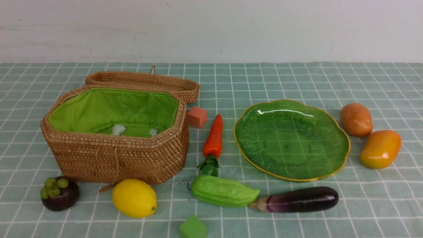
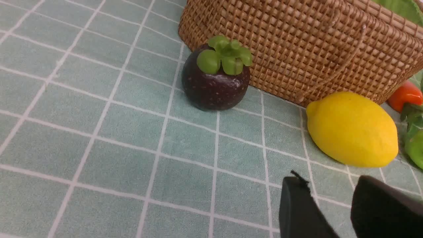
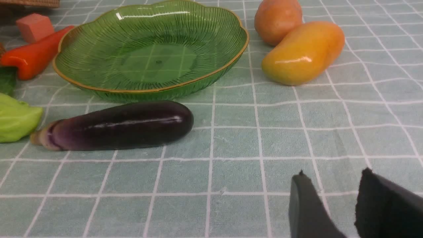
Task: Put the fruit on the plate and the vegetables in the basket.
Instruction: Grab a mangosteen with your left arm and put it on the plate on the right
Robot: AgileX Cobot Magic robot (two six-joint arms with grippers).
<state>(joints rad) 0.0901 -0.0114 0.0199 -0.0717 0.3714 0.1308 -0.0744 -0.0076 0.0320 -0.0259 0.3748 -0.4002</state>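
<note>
The wicker basket (image 1: pixel 115 155) stands open at the left, its green lining empty. The green plate (image 1: pixel 330 132) lies empty at the right. On the cloth lie the mangosteen (image 1: pixel 59 193), lemon (image 1: pixel 134 197), gourd (image 1: pixel 223 191), eggplant (image 1: pixel 299 199), carrot (image 1: pixel 213 137), potato (image 1: pixel 356 119) and mango (image 1: pixel 380 148). Neither gripper shows in the front view. My left gripper (image 2: pixel 330 185) is open and empty above the cloth, near the lemon (image 2: pixel 353 129) and the mangosteen (image 2: pixel 216 77). My right gripper (image 3: pixel 332 180) is open and empty, short of the eggplant (image 3: pixel 115 125) and the mango (image 3: pixel 304 53).
The basket's lid (image 1: pixel 145 82) lies open behind it. A salmon-red cube (image 1: pixel 197 116) sits beside the basket. A small green cube (image 1: pixel 192 228) sits at the front edge. A checked teal cloth covers the table; a white wall stands behind.
</note>
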